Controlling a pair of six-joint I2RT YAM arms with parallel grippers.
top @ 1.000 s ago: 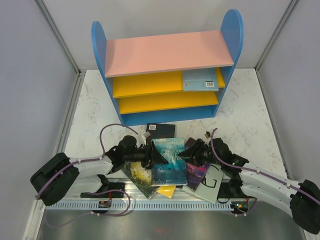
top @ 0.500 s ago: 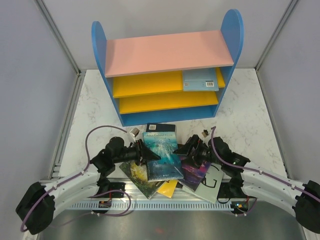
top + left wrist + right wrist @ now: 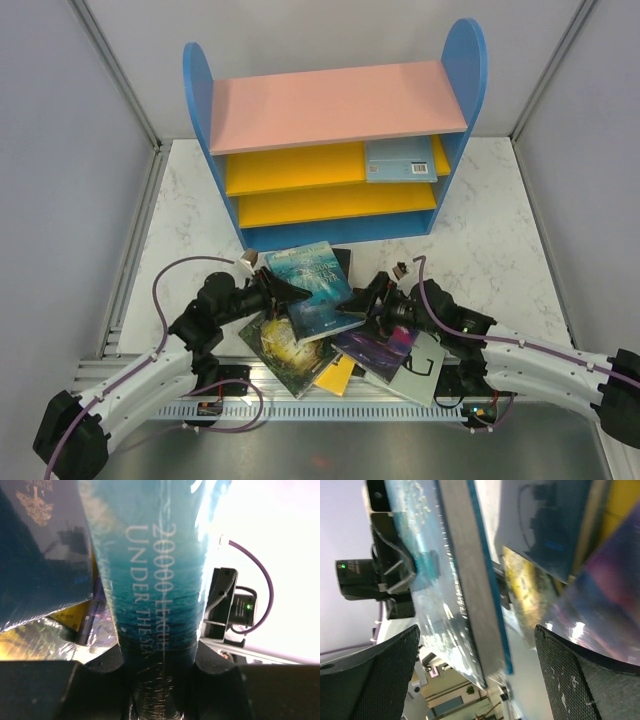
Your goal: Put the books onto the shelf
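The glossy teal paperback (image 3: 318,288) is pinched at nine o'clock by the left gripper (image 3: 275,292) — the right gripper (image 3: 368,300) spread wide; edge-held, it could be twisted loose.

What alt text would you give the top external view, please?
The left gripper holds a teal book over a pile of books, with the open right gripper at its right edge. Behind stands the shelf, one light blue book lying on its upper yellow board.
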